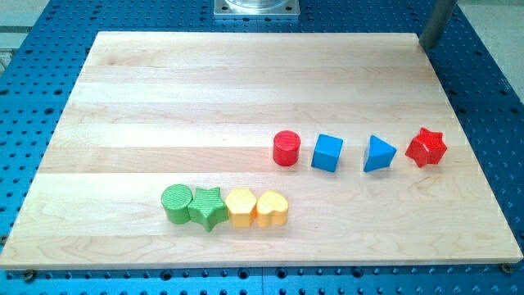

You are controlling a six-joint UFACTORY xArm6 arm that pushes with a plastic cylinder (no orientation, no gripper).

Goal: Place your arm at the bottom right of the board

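1. Nearest us, a green cylinder [176,202], green star [208,207], yellow block [241,206] and yellow heart [272,208] sat touching in a row.
2. Our tip [427,43] rested at the table's [205,98] top right corner, well apart from all blocks; we carried no gripper.
3. Mid-right stood a red cylinder [286,148], blue cube [327,152], blue triangle [378,153] and red star [426,147].

my tip [426,43] is sitting beyond the board's [246,74] top right corner; below it, the red star [426,147] is blocking the right edge, leaving a narrow lane beside it.
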